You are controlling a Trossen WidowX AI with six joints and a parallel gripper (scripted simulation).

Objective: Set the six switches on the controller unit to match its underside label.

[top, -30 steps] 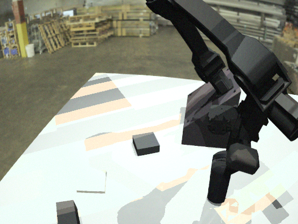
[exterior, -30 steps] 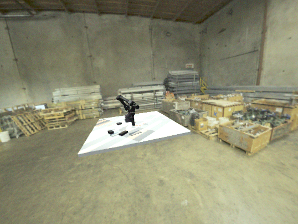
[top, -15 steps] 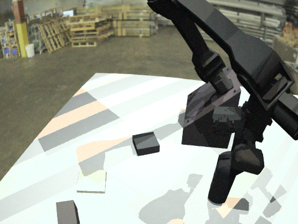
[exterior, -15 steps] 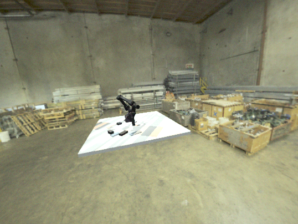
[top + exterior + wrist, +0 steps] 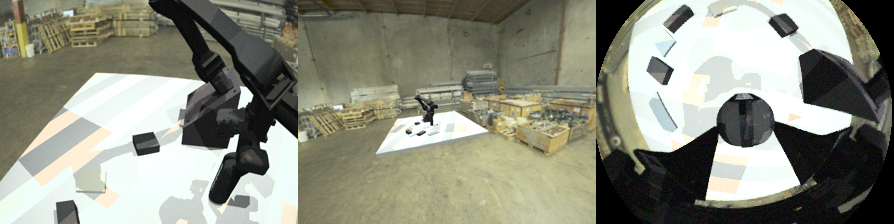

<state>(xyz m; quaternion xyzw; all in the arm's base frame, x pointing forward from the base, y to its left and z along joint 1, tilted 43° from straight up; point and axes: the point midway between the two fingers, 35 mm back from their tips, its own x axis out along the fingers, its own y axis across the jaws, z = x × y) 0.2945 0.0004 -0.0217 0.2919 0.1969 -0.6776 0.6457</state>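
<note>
My gripper (image 5: 245,159) (image 5: 745,127) hangs low over the near right part of the bench (image 5: 130,91) (image 5: 461,134). It is shut on a long dark part with rounded ends (image 5: 221,180) (image 5: 745,119), gripped at its upper end. The part is tilted, and its lower end is close to the bench top. In the wrist view I see it end-on as a dark disc between the two fingers. I see no rocker switches or label on it, or on any other part, so I cannot tell which one is the controller unit.
The arm's large dark base block (image 5: 206,122) (image 5: 831,85) stands just behind the gripper. On the bench lie a dark box with a grey band (image 5: 145,143) (image 5: 782,24), a pale slab (image 5: 91,181) and a dark block (image 5: 66,212). More dark and pale parts (image 5: 661,70) show in the wrist view.
</note>
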